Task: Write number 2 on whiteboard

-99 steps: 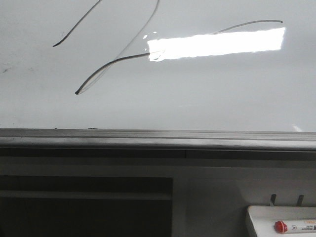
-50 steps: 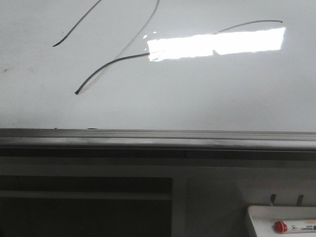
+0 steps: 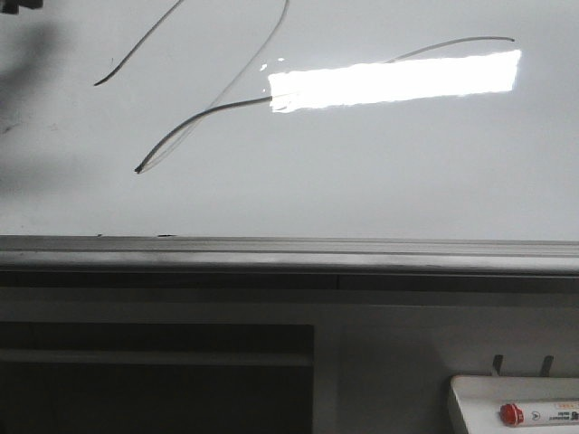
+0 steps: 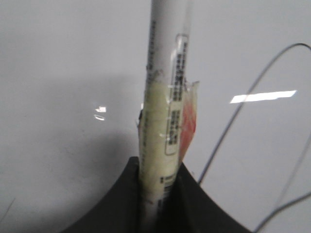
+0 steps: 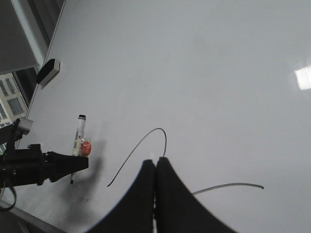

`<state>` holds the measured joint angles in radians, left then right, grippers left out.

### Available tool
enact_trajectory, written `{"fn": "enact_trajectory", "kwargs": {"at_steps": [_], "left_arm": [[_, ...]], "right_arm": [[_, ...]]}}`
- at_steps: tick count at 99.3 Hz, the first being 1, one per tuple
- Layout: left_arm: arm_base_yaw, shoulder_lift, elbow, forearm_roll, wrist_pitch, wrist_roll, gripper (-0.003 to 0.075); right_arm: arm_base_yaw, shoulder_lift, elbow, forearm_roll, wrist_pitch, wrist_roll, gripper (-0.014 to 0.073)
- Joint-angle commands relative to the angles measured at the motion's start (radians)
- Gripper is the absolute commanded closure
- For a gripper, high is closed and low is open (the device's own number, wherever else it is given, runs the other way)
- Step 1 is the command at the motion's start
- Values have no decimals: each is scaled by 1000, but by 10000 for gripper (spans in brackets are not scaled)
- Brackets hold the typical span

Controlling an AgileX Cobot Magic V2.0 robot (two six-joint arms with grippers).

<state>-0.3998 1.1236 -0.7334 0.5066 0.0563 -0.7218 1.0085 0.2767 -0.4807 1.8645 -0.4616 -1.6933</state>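
The whiteboard (image 3: 362, 172) fills the front view, with its grey rail (image 3: 289, 253) along the near edge. The number 2 (image 3: 194, 119) shows as thin dark curved lines, its top cut off by the frame. My left gripper (image 4: 158, 170) is shut on a white taped marker (image 4: 163, 87), held against or just off the board. The right wrist view shows that gripper (image 5: 80, 162) and marker (image 5: 79, 136) to the left of the number 2 (image 5: 141, 145). My right gripper (image 5: 155, 162) is shut and empty over the board.
A small white tray (image 3: 470, 398) at the bottom right holds a red-capped marker (image 3: 534, 414). A dark piece of the left arm (image 3: 18, 4) shows at the top left corner, with its shadow on the board. A black eraser (image 5: 47, 71) sits at the board's edge.
A dark part of the left arm and its shadow have come into the top left of the front view. The drawn lines are unchanged.
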Motion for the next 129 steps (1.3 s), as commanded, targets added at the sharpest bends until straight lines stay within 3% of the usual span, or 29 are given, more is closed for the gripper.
{"fn": "enact_trajectory", "kwargs": {"at_steps": [1, 11, 30, 39, 54, 63, 88, 114, 121, 129], "left_arm": [[27, 51, -26, -28, -167, -12, 741], [29, 99, -26, -26, -228, -12, 741], [29, 145, -33, -25, -226, -12, 719], [29, 149, -33, -22, -212, -12, 604], [30, 149, -33, -5, -200, -12, 297], [32, 149, -33, -5, -172, -12, 219], [32, 109, -33, 15, -89, -12, 218], [32, -218, -31, 85, -31, -12, 223], [32, -320, -29, 120, -3, -12, 254], [32, -429, -17, 148, 52, -12, 340]], "right_arm": [[-4, 13, -19, -1, 59, 2, 664], [-4, 16, -19, -1, 79, 2, 664], [-4, 16, -19, -1, 99, 4, 664], [-4, 16, -15, -1, 99, 4, 664], [-4, 17, -2, -1, 99, 4, 664], [-4, 18, 0, -1, 99, 6, 664], [-4, 18, 0, -1, 84, 6, 664], [-4, 19, 25, -1, -2, 6, 664], [-4, 19, 43, -1, 4, 6, 664], [-4, 19, 62, -1, 18, -8, 664]]}}
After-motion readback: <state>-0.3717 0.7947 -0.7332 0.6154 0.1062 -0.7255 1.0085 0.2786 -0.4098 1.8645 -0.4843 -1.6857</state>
